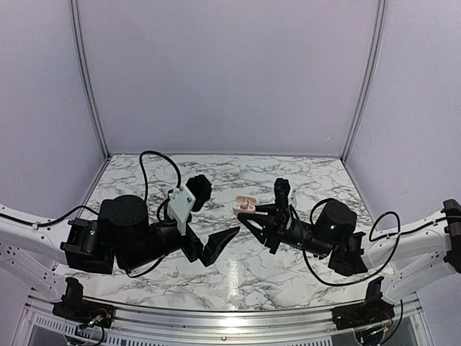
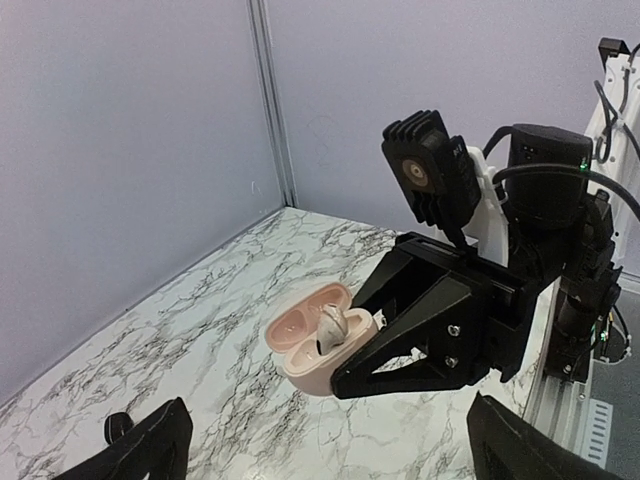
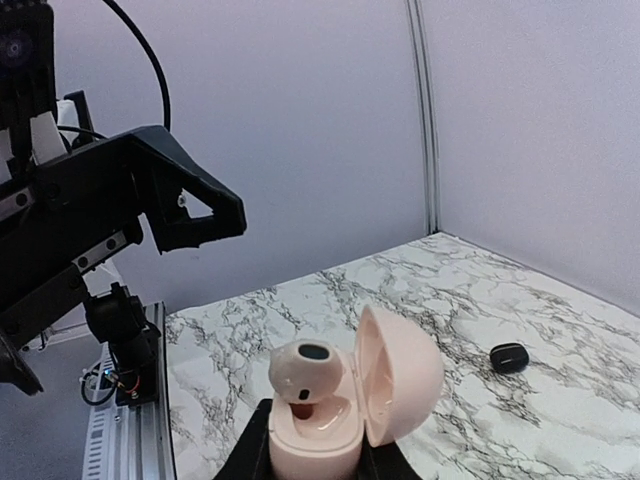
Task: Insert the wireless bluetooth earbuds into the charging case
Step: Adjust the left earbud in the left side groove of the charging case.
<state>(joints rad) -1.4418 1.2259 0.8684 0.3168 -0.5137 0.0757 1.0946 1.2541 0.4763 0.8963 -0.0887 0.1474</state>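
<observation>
The charging case is pale pink, and its lid stands open. My right gripper is shut on the base of the case and holds it above the marble table. One earbud, pale with a dark spot, stands in a socket with its head above the rim. In the left wrist view the case and the earbud show ahead, between the right gripper's black fingers. My left gripper is open wide and holds nothing, a short way from the case.
A small black piece lies on the marble table toward the back wall. Near the left arm lies a tiny pale bit. Both arms meet mid-table, and white walls close in three sides.
</observation>
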